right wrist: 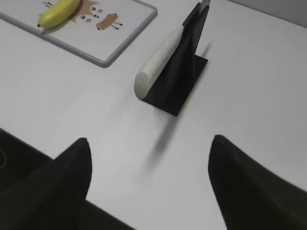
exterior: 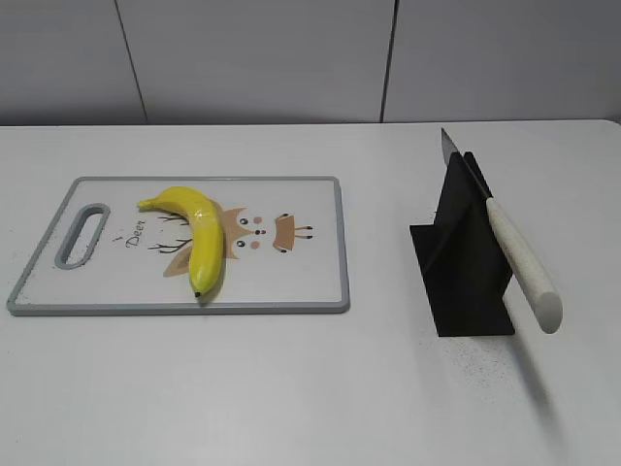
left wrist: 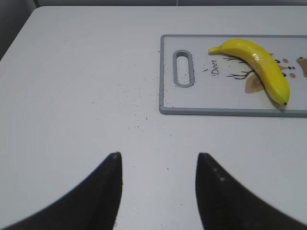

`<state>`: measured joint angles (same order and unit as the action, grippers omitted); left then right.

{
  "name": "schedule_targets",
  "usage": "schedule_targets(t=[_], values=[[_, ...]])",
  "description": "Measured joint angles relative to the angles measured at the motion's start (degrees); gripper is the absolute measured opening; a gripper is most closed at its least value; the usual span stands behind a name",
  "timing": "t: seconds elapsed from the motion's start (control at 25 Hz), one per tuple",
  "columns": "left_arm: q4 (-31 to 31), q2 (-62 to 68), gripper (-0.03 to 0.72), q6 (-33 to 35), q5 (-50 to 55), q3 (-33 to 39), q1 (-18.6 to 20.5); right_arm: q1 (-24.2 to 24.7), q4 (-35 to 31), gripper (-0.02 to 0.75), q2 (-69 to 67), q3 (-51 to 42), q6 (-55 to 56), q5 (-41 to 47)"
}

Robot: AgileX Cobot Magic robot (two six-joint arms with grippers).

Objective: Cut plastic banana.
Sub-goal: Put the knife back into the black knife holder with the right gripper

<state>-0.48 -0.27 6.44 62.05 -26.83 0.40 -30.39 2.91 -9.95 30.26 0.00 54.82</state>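
The yellow plastic banana lies whole on the white cutting board, left of its middle. It also shows in the left wrist view and the right wrist view. A knife with a white handle rests slanted in a black stand, handle toward the front; in the right wrist view the handle points at the camera. My left gripper is open and empty over bare table, left of the board. My right gripper is open and empty, short of the knife handle. Neither gripper shows in the exterior view.
The cutting board has a grey rim, a handle slot at its left end and a deer drawing. The white table carries fine dark specks near the stand and left of the board. A grey wall stands behind.
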Motion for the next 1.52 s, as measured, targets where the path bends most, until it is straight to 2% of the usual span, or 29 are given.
schedule_targets(t=[0.16, 0.6, 0.68, 0.96, 1.16, 1.28, 1.52], values=[[0.0, 0.0, 0.485, 0.0, 0.0, 0.0, 0.0, 0.0, 0.0, 0.575, 3.5, -0.6, 0.0, 5.4], [0.0, 0.0, 0.485, 0.0, 0.0, 0.0, 0.0, 0.9, 0.0, 0.573, 9.7, -0.9, 0.0, 5.4], [0.0, 0.0, 0.485, 0.0, 0.0, 0.0, 0.0, 3.4, 0.0, 0.573, 10.3, -0.9, 0.0, 5.3], [0.0, 0.0, 0.476, 0.0, 0.0, 0.0, 0.0, 17.2, 0.0, 0.573, 10.3, -0.9, 0.0, 5.2], [0.0, 0.0, 0.473, 0.0, 0.0, 0.0, 0.0, 24.4, 0.0, 0.573, 10.3, -0.9, 0.0, 5.2], [0.0, 0.0, 0.473, 0.0, 0.0, 0.0, 0.0, 26.6, 0.0, 0.573, 10.3, -0.9, 0.0, 5.2], [0.0, 0.0, 0.473, 0.0, 0.0, 0.0, 0.0, 26.9, 0.0, 0.573, 10.3, -0.9, 0.0, 5.1]])
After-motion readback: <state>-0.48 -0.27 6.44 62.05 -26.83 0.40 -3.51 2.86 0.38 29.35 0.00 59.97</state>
